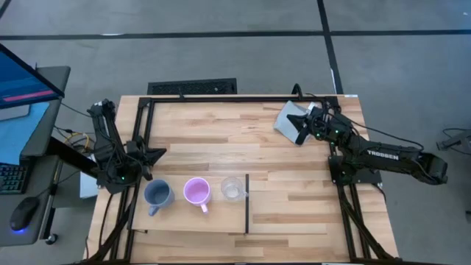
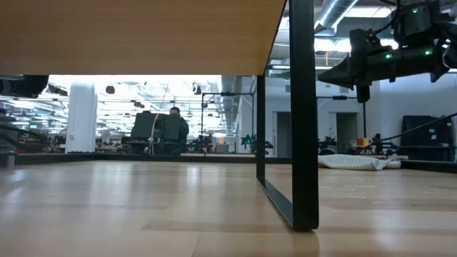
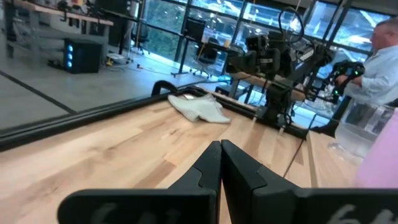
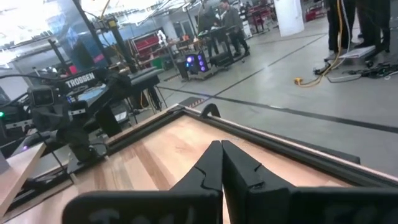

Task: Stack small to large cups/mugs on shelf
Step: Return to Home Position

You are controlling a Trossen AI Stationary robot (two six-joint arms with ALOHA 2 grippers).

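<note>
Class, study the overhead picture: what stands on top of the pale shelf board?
Three vessels in a row: a blue-grey mug, a pink mug and a clear cup, beside the black strip. The shelf board beneath their bases is covered.

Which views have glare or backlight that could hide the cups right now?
High view: even light, no glare; the clear cup is faint against the pale shelf, the pink mug and blue-grey mug stand out. Low view: bright backlit room, the shelf's underside fills the top, no cups visible. Left wrist view: bright windows behind.
</note>
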